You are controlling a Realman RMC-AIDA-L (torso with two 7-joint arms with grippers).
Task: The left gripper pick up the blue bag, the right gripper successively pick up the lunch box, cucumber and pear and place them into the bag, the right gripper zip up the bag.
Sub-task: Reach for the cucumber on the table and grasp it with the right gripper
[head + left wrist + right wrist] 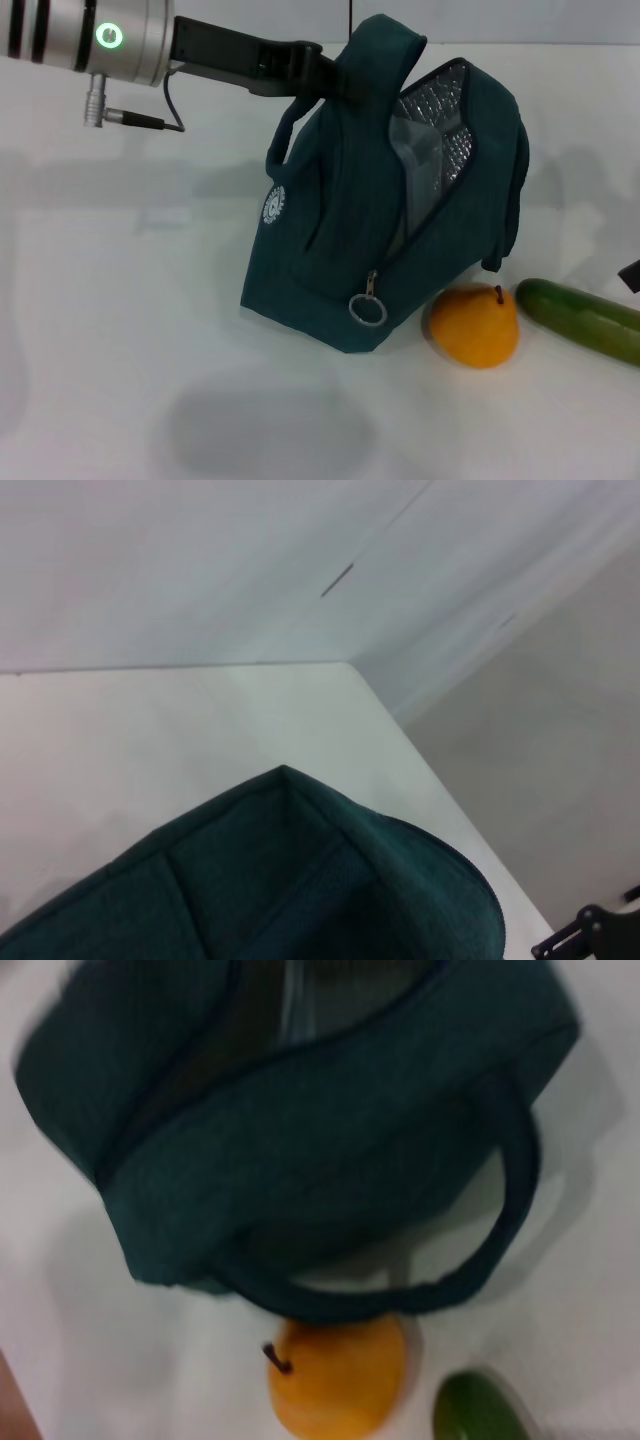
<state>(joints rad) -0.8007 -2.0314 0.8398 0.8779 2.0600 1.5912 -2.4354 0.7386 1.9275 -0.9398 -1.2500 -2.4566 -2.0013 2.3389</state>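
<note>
The blue bag [380, 210] stands tilted on the white table, its flap open and silver lining showing. My left gripper [333, 78] is shut on one loop handle at the bag's top. Inside the opening a clear, pale shape shows, which looks like the lunch box [418, 155]. The orange-yellow pear [475, 325] lies against the bag's front right corner. Just right of it is the dark green cucumber [585, 318]. Only a black bit of my right gripper [631, 273] shows at the right edge. The right wrist view looks down on the bag [330, 1130], pear [335, 1375] and cucumber tip [480, 1410].
The ring zip pull [367, 309] hangs at the bag's lower front. The second handle [500, 1230] droops over the bag's side toward the pear. The white table [120, 330] stretches left and in front of the bag. The table's far corner [345, 665] shows in the left wrist view.
</note>
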